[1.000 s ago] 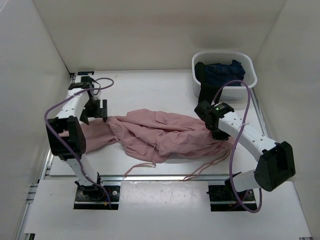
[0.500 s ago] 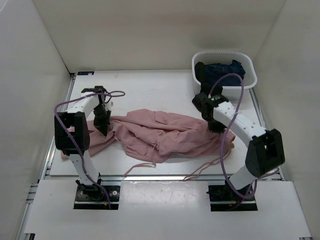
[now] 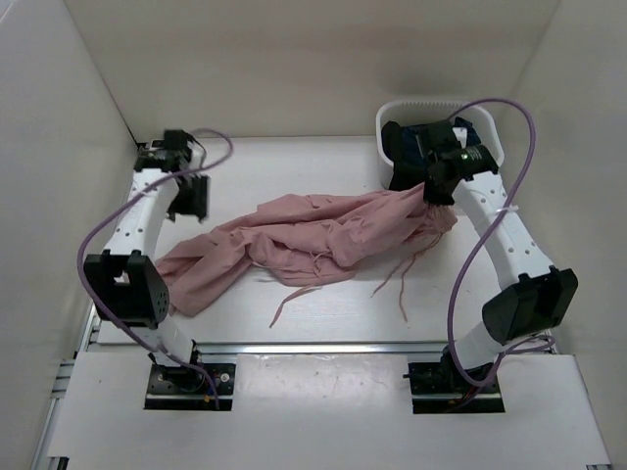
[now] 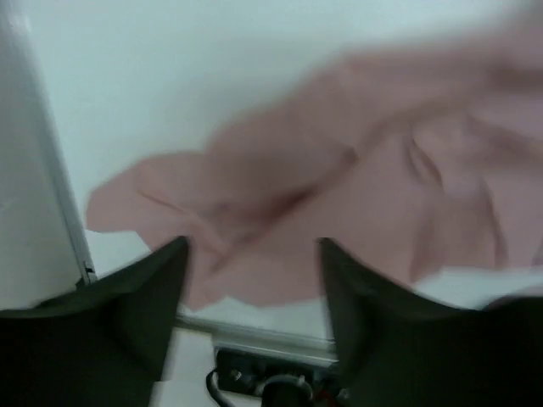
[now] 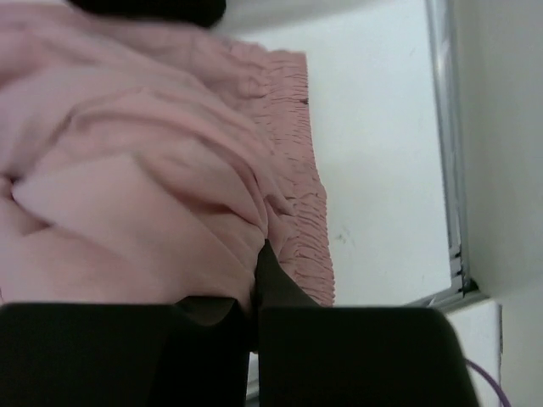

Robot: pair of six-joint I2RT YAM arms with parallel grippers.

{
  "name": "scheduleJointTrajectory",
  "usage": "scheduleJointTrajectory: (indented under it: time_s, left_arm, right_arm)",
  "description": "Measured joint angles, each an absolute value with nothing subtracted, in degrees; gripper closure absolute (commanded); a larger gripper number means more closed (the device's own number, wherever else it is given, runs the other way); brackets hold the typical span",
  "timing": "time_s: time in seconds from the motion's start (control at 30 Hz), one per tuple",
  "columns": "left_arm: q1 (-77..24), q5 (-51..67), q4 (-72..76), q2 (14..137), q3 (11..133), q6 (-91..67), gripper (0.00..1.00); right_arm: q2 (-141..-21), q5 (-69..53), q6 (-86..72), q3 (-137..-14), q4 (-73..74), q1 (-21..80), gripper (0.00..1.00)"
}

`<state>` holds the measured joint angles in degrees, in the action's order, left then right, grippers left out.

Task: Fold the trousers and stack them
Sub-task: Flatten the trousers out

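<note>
- The right hand (image 3: 436, 191) has risen off the desk (image 3: 294, 162) and swung toward the white basket (image 3: 431, 103). It now hangs just in front of the basket's near wall, fingers together and clamped on the gathered waistband of the trousers (image 3: 304, 240) (its wrist view shows the ruched edge pinched right at the fingertips).
- The trousers have gone with it. A second ago they were already a long rumpled band across the desk in front of the basket. Now the band slants, with the waist end lifted beside the basket and the leg end (image 3: 186, 284) flat on the desk at the far end from it.
- The left hand (image 3: 188, 196), which half a second ago was down on the cloth at the end away from the basket, has let go and backed off. Its fingers stand apart with nothing between them, and the pink cloth lies below, untouched.
- The drawstrings (image 3: 294, 299) trail loose on the desk, on the side of the cloth away from the basket.
- For the task, this looks like stretching out, not folding. The legs are still bunched over each other, so the left hand probably needs a fresh grip on the leg end before a first fold.
</note>
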<state>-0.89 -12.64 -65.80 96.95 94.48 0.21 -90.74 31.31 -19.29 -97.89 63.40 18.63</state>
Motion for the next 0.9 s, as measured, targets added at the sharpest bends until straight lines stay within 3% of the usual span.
scheduleJointTrajectory:
  time_s: [0.1,0.23,0.33,0.4,0.43,0.47,0.5,0.67,0.9]
  left_arm:
    - [-7.62,-7.64,-67.33,93.49,83.24,0.05,0.02]
    - [-16.71,-5.39,-65.63,94.32,72.27,0.03,0.00]
    - [-18.09,-10.70,-63.00,94.30,66.19,0.03,0.00]
    - [-17.61,-15.99,-60.80,94.48,63.33,-0.05,0.16]
    - [-17.39,-18.55,-59.75,94.80,62.65,-0.08,0.34]
    - [-17.10,-20.60,-58.65,95.33,62.54,-0.40,0.82]
    - [-16.97,-22.39,-57.36,95.98,62.57,-0.54,0.86]
    - [-16.64,-29.04,-52.97,99.72,66.30,0.21,0.86]
    - [-9.85,-33.82,-46.92,104.31,88.44,0.19,0.86]
  right_arm:
    - [-88.27,28.40,-19.49,-90.67,63.24,18.85,1.00]
    - [-88.03,25.67,-20.43,-84.12,62.83,18.87,1.00]
    - [-87.99,24.56,-20.78,-83.40,62.54,18.87,1.00]
    - [-87.66,23.94,-20.99,-83.40,62.11,18.87,1.00]
    - [-87.44,23.75,-21.15,-83.37,61.89,18.87,1.00]
    - [-87.31,23.66,-21.34,-83.35,61.63,18.87,1.00]
    - [-87.13,23.55,-21.58,-83.33,61.45,18.87,1.00]
    - [-86.56,22.83,-22.35,-82.32,60.82,18.87,1.00]
    - [-89.34,25.93,-22.24,-89.32,62.65,18.59,1.00]
